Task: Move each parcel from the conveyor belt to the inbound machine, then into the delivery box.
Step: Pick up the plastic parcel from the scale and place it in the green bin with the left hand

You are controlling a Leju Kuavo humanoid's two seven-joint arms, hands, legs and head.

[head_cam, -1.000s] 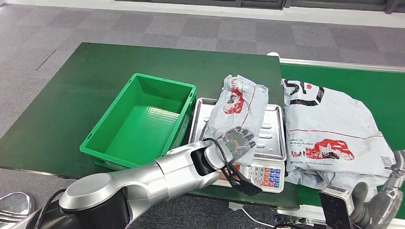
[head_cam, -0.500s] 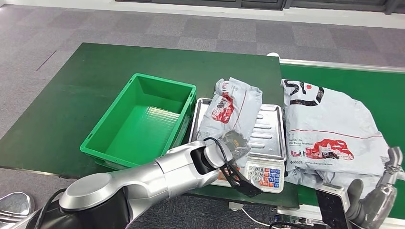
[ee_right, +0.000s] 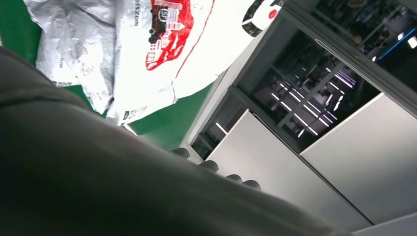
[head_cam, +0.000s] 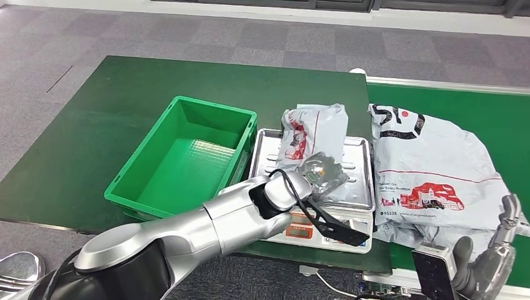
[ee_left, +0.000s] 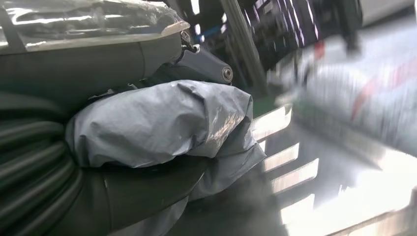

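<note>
Floor (head_cam: pixel 94 34): grey carpet tiles in mixed shades, spreading far and left.
Surface (head_cam: pixel 125 87): dark green top, its left edge running diagonally.
Far wall (head_cam: pixel 437 22): pale skirting strip along the base.
Light: even, indoor.

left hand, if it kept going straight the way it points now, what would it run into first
The left hand grips a small crumpled grey plastic parcel over the steel scale tray and points away from the robot. Beyond the parcel, likely the large white plastic bag with red print; depth is unclear.
</note>
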